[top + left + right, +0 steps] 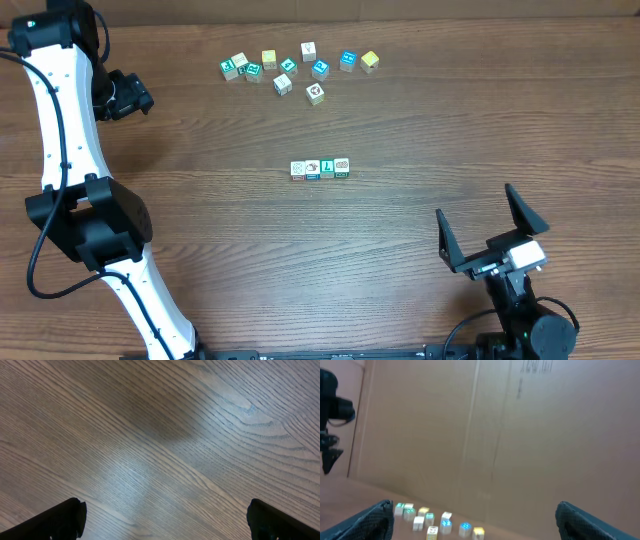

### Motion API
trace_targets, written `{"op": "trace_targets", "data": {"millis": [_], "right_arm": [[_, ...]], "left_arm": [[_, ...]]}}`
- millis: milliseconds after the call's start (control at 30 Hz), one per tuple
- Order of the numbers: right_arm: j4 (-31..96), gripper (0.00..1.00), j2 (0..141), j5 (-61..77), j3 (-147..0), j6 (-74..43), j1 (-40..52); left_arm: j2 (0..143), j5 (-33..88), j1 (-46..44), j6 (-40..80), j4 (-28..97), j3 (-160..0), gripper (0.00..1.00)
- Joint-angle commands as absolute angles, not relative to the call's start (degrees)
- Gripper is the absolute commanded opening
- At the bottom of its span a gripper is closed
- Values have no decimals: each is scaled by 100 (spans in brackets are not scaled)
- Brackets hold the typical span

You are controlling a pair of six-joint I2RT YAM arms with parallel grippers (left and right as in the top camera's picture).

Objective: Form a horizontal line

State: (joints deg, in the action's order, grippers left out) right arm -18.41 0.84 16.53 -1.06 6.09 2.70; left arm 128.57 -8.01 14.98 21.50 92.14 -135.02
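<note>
The horizontal line [320, 169] is a straight row of small whitish cubes, edge to edge, at the table's middle in the overhead view. A loose cluster of similar cubes [295, 68] lies scattered at the back; it also shows in the right wrist view [437, 522]. My left gripper [135, 97] is at the far left, open and empty over bare wood [162, 525]. My right gripper [490, 232] is at the front right, open and empty, tilted up toward the far wall [472, 522].
A brown cardboard wall [520, 435] stands behind the table's far edge. The left arm [70, 150] runs along the table's left side. The wooden table [450, 120] is bare wood to the right of the cubes.
</note>
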Motion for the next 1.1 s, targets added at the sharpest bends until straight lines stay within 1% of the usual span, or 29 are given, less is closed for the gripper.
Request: {"op": "trace_targets", "data": {"millis": [0, 333, 500, 667, 1067], "right_arm": [[-1446, 100, 16, 1660, -43, 626, 250], [309, 100, 16, 1614, -43, 626, 250], [340, 100, 14, 1358, -43, 552, 250], [397, 100, 14, 746, -43, -3, 250], [401, 100, 14, 755, -43, -1, 250]], "left_arm": [[12851, -854, 1422, 2231, 9223, -13472, 100], [12851, -854, 1422, 2231, 9223, -13472, 100], [12851, -854, 1422, 2231, 9223, -13472, 100], [12851, -854, 1422, 2231, 9223, -13472, 99], [12851, -854, 1422, 2231, 9223, -13472, 99]]}}
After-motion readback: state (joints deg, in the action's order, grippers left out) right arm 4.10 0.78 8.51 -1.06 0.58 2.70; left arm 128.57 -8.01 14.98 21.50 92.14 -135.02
